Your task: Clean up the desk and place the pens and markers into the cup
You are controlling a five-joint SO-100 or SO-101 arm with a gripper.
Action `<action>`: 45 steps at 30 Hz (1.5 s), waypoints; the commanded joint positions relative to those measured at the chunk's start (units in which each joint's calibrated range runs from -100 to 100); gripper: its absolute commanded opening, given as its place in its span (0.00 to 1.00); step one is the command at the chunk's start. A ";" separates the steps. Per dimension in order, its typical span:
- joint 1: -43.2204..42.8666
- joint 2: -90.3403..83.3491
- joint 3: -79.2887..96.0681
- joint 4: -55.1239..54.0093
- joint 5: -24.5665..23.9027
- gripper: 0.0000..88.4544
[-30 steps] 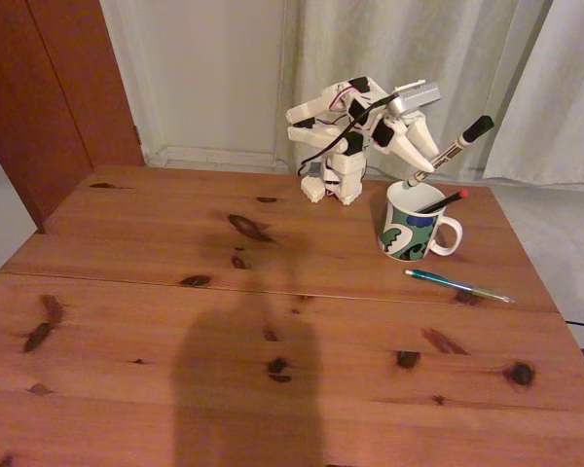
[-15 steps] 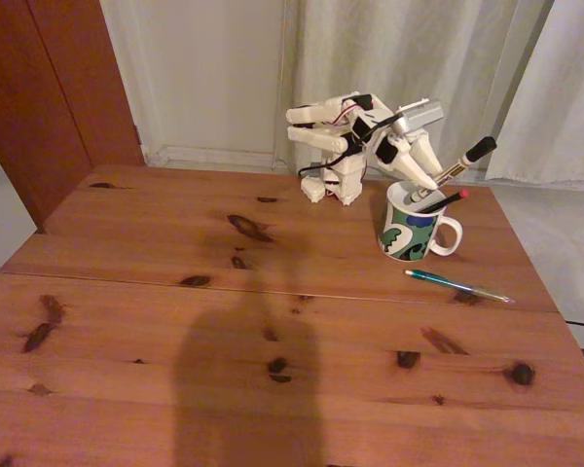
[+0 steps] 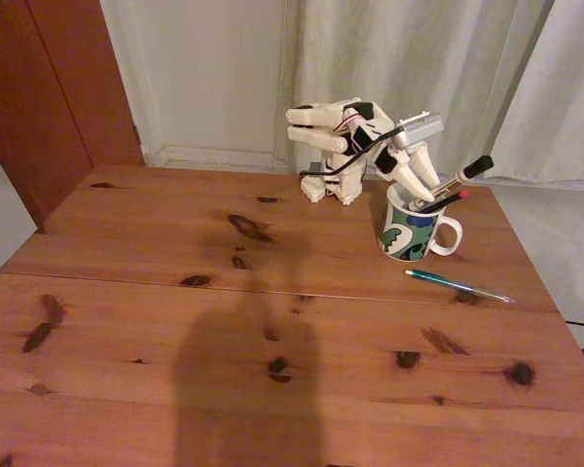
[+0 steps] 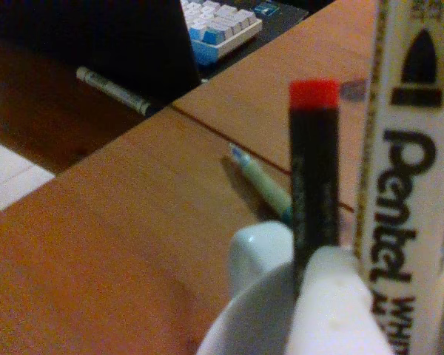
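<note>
On the reddish-brown bench [image 3: 175,292], the cup [image 3: 409,232] stands toward two o'clock in the fixed view, its handle turned to three o'clock. The gripper [image 3: 420,191] sits right at the cup's mouth, jaws closed on the white marker [image 3: 459,176], whose lower end has entered the cup while its black cap leans out toward two o'clock. The black pen [image 3: 442,202] with the red end already rests inside, tilted the same way; in the wrist view it stands just beside the marker's printed barrel [image 4: 403,185], the two close to touching above the cup's rim [image 4: 259,251]. The teal pen [image 3: 457,285] lies flat on the bench at about five o'clock from the cup, near it but apart, and shows in the wrist view [image 4: 260,181] beyond the rim. The step in hand looks like the release of the marker. To do it well, the marker's tip should be well down inside before the jaws part, so it settles against the rim rather than tipping out. Parting the jaws gently and lifting straight away from the mouth should avoid knocking the black pen or nudging the cup. One risk is the lean: a marker let go too high could lever over the rim.
</note>
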 commanded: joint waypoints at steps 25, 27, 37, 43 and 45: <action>3.13 -0.56 -3.29 -1.01 -0.07 0.11; 3.13 -0.47 -5.01 -0.93 -0.12 0.11; 3.21 14.26 -18.80 -0.84 -2.27 0.01; 5.14 30.14 -35.48 8.62 -2.90 0.01; 4.98 34.94 -41.62 13.27 -2.90 0.01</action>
